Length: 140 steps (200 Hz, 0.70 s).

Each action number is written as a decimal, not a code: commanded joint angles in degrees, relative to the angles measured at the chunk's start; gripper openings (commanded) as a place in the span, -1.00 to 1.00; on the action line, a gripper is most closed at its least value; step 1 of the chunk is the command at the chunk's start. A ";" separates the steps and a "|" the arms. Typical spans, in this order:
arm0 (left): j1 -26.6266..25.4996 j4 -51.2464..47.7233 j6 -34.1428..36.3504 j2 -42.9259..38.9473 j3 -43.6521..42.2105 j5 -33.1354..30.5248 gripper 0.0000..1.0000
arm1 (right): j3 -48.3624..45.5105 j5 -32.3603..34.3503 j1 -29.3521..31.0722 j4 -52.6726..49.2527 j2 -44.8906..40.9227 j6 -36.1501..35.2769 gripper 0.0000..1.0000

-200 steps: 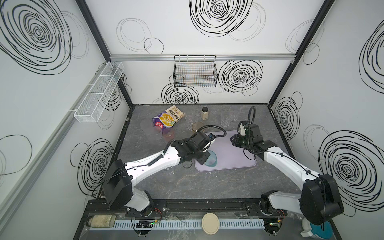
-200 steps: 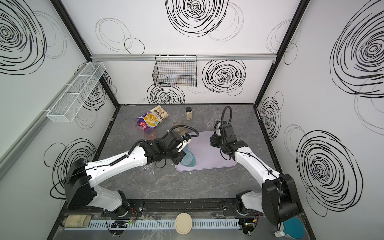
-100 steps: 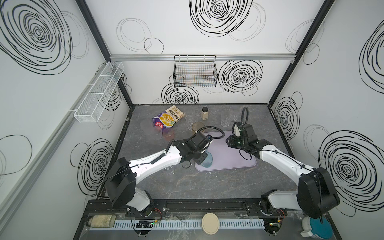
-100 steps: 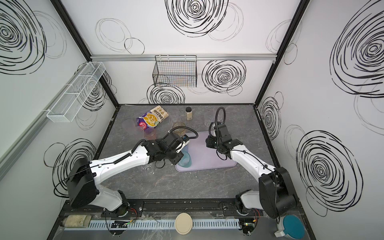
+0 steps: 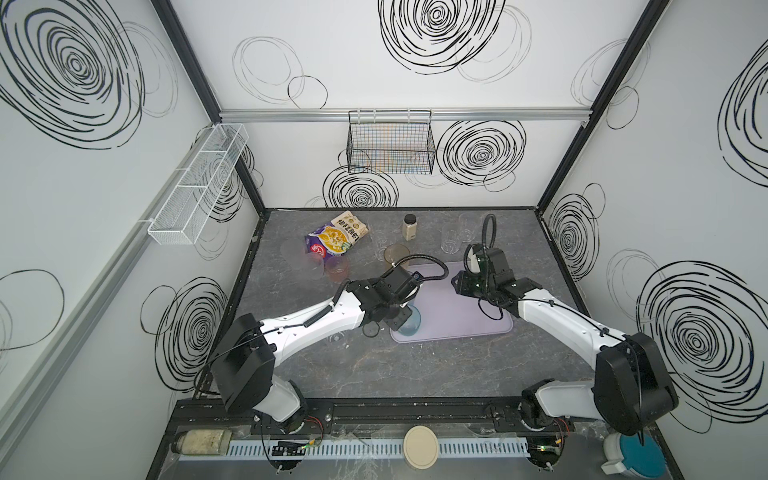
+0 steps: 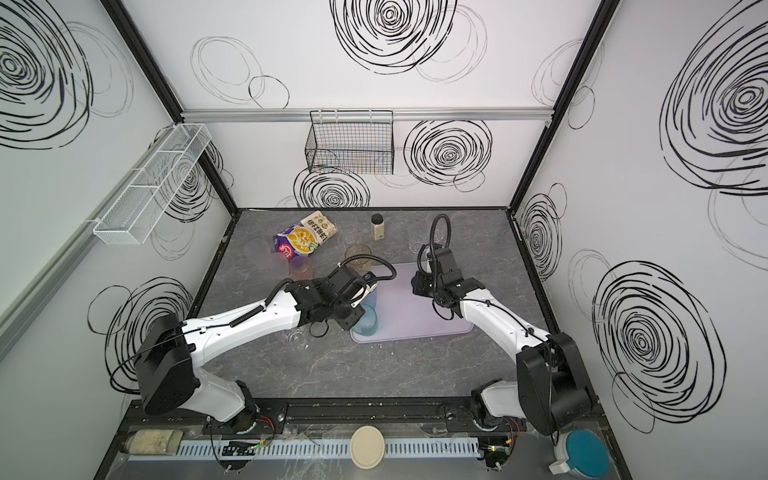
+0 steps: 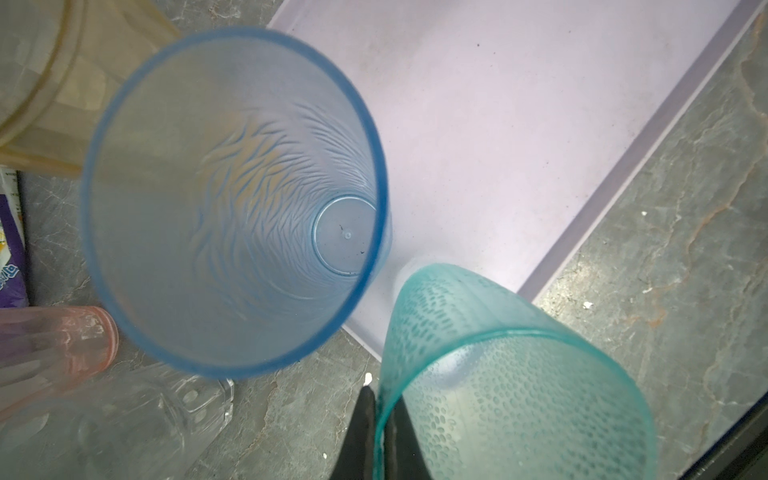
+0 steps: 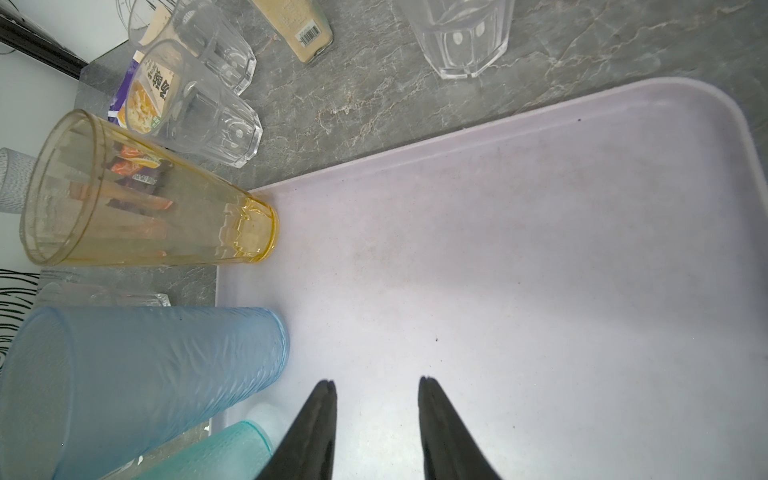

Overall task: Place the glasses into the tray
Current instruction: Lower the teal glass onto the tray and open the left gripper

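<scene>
The pale lavender tray (image 5: pixel 469 316) lies right of the table's middle. A teal glass (image 7: pixel 519 374) stands at its near left corner, and my left gripper (image 7: pixel 383 409) is shut on its rim, one finger inside and one outside. In both top views the teal glass (image 5: pixel 409 326) shows just under that wrist. A taller blue glass (image 7: pixel 232 199) stands upright on the tray beside it. An amber glass (image 8: pixel 145 208) stands at the tray's far left corner. My right gripper (image 8: pixel 376 384) hangs open over bare tray, holding nothing, near the tray's far side (image 5: pixel 459 284).
A pink glass (image 5: pixel 337 268), a frosted one (image 5: pixel 293 253) and a snack bag (image 5: pixel 336 239) sit at the back left. Clear glasses (image 5: pixel 451 241) and a black-capped jar (image 5: pixel 410 226) stand behind the tray. One clear glass (image 6: pixel 295 336) stands by my left forearm.
My left gripper has carried the teal glass a little leftward to the tray's near left corner. My right gripper has moved left over the tray.
</scene>
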 commanded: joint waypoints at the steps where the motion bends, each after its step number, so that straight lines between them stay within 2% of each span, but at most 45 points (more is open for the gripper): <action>1: 0.60 0.64 0.03 1.01 -0.42 -0.28 -0.95 | 0.22 0.45 0.41 0.89 0.66 0.70 -0.24; 9: 0.69 0.84 -0.08 1.02 -0.37 0.00 -0.96 | 0.26 0.45 0.43 0.81 0.60 0.71 -0.24; 13: 0.62 0.81 -0.17 1.02 -0.37 0.10 -0.86 | 0.26 0.52 0.39 0.77 0.59 0.69 -0.24; 35: 0.87 0.72 -0.26 1.11 0.06 0.15 -0.75 | -0.20 0.64 0.37 0.76 0.41 0.62 -0.24; 114: 1.33 1.66 -0.61 0.87 1.03 0.51 -0.55 | -0.55 0.72 0.82 1.03 0.68 0.97 -0.24; 140: 1.64 0.98 -0.65 -0.65 1.61 0.94 -0.41 | -0.49 0.95 0.87 0.98 0.76 0.88 -0.24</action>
